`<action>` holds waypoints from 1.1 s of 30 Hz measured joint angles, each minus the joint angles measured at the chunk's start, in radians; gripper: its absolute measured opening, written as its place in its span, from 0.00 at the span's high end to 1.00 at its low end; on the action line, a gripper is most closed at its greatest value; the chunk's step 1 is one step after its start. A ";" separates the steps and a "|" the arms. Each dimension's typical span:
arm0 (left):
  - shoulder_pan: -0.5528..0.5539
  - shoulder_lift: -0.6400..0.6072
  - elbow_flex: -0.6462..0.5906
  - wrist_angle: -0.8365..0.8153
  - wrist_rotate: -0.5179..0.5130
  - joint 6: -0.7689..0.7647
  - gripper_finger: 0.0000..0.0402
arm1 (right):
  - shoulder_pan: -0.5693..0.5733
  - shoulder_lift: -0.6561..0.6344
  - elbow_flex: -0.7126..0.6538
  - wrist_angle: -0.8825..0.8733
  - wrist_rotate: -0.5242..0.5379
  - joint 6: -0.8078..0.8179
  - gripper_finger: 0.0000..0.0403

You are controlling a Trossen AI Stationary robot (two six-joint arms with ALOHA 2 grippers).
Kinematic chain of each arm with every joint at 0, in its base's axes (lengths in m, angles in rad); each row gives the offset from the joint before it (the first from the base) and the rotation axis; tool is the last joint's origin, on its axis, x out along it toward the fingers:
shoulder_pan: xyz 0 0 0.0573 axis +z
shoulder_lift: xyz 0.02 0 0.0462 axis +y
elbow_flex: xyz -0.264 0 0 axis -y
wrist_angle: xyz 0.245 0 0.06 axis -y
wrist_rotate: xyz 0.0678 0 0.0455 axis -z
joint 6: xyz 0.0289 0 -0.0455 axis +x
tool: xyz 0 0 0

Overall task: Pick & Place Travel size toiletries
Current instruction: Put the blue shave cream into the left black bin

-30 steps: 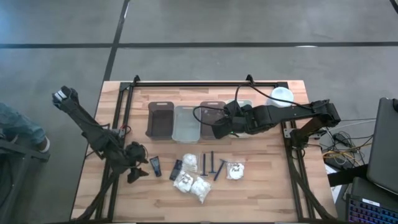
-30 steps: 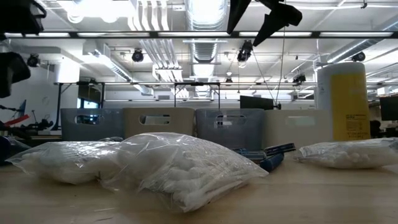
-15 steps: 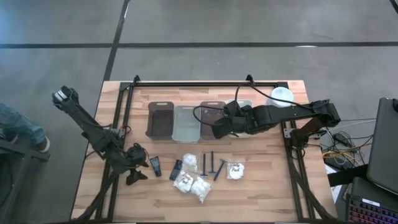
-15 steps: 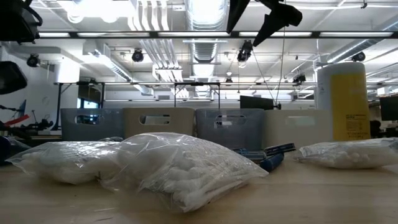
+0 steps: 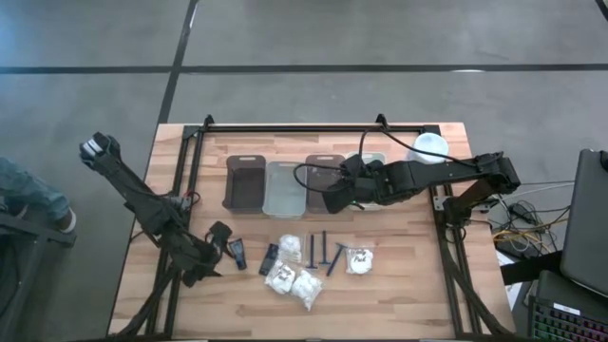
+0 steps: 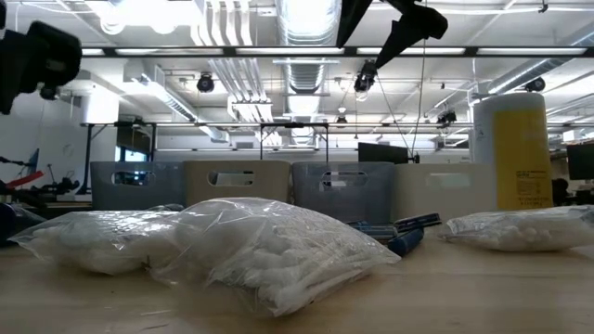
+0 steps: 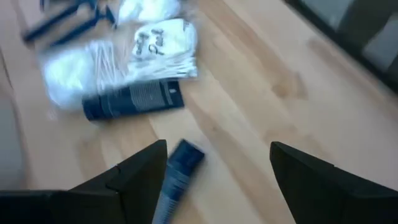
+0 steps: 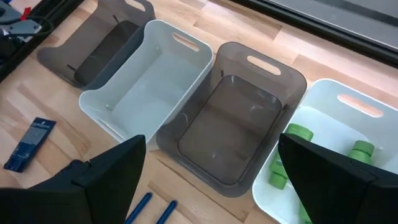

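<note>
Since a second ago, left gripper [image 5: 220, 249] has been mostly turning in place beside the black tubes; right gripper [image 5: 328, 200] is staying put.

From above, two black tubes [image 5: 237, 254] are lying near the table's [image 5: 408, 285] front, long axes roughly front-to-back, with blue razors [image 5: 326, 251] and white packets [image 5: 294, 282] to their right. Low down, the packets are filling the foreground before four bins [image 6: 343, 190] and a yellow canister [image 6: 511, 151]. Left wrist: fingers [image 7: 140, 171] are standing apart, nothing between, one tube [image 7: 176, 174] just beside them; handwriting on a packet [image 7: 163, 43] is partly readable. Right wrist: jaws are spread empty over the bins; green bottles [image 8: 297, 152] are lying in the white end bin [image 8: 354, 106].
</note>
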 joint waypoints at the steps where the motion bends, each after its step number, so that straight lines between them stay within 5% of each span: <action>1: 0.000 0.015 0.002 -0.001 -0.015 0.052 0.28 | 0.000 0.000 0.000 0.000 0.000 0.000 0.10; 5: 0.000 0.077 0.005 0.002 -0.109 0.193 0.28 | 0.000 0.000 0.000 -0.002 0.000 0.000 0.10; 16: 0.002 0.154 0.023 0.009 -0.223 0.246 0.27 | 0.000 0.000 0.000 -0.003 -0.010 0.006 0.10; 28: 0.003 0.149 0.003 0.044 -0.182 0.209 0.28 | 0.000 0.000 0.000 -0.004 -0.010 0.007 0.10; 33: 0.005 0.156 -0.011 0.046 -0.052 0.295 0.28 | 0.000 0.000 0.000 -0.004 -0.010 0.008 0.10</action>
